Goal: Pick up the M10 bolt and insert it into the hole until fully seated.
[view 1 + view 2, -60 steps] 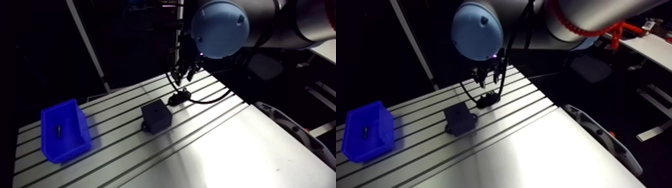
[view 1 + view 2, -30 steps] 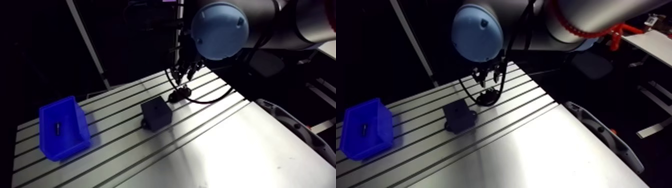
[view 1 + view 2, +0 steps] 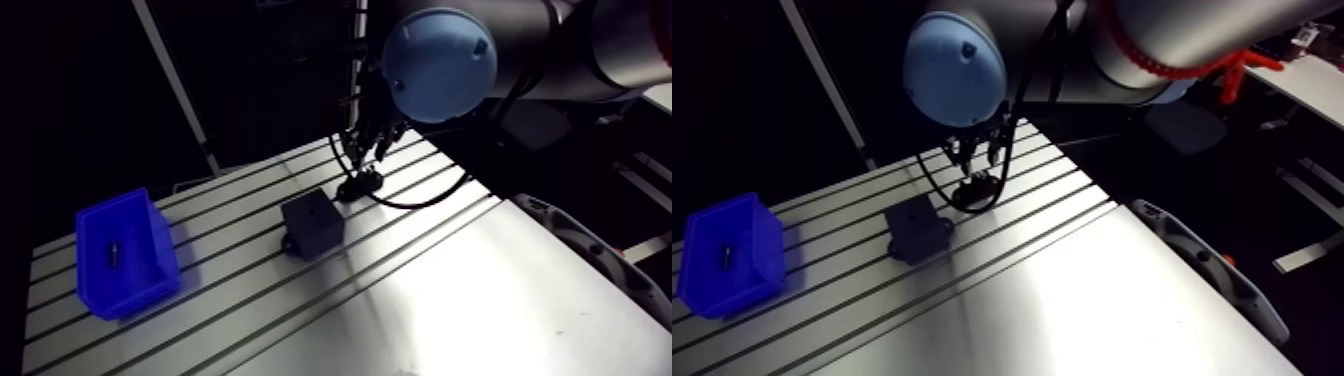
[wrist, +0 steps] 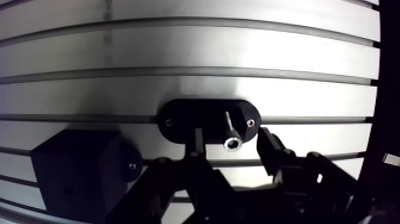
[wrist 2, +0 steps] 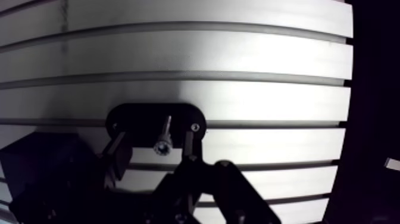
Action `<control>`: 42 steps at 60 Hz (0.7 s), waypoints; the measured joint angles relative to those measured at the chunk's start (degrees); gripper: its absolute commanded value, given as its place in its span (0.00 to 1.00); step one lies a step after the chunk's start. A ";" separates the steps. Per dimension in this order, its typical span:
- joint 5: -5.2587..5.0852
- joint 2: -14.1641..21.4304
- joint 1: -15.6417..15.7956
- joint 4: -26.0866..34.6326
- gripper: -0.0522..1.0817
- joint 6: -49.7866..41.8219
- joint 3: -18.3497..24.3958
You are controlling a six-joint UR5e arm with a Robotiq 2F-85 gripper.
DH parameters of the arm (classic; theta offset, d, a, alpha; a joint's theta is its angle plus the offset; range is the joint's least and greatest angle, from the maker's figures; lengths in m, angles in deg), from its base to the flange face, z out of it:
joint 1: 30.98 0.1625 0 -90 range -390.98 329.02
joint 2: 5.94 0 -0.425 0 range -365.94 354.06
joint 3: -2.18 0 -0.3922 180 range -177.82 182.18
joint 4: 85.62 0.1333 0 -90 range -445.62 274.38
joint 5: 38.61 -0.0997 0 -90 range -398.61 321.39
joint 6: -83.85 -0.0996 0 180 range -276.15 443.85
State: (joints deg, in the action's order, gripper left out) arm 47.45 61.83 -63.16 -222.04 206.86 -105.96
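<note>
My claw (image 4: pixel 231 137) is down low over the worktop (image 4: pixel 208 59). In the wrist view its two fingers (image 4: pixel 197 143) are apart. The bolt (image 4: pixel 231 142) is right between them. It is shiny and thin. It stands up out of a flat black plate (image 4: pixel 190 116) with round ends, and it leans a little. Its top end points up at the camera. I can see a small gap on each side of the bolt, so the fingers are not touching it. The claw is holding nothing.

The black plate lies flat on the worktop, and I can see a small screw near each end of it.

Just beside the plate is a black block (image 4: pixel 71 164). In the arm view the block (image 3: pixel 313 222) looks like a small cube. It sits between the plate and a blue bin (image 3: pixel 128 250). The bin is well apart from the claw, near the far side of the worktop. There is one small dark thing (image 3: pixel 114 253) lying in the bin. It is too small for me to tell what it is.
</note>
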 measured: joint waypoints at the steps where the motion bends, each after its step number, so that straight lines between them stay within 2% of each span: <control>1: 0.01 -0.01 0.00 0.00 0.44 0.00 0.00; 42: 0.37 -0.88 -0.03 -0.05 0.49 0.00 0.16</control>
State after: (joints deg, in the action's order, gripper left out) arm 47.83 60.95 -63.19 -222.09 206.86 -105.81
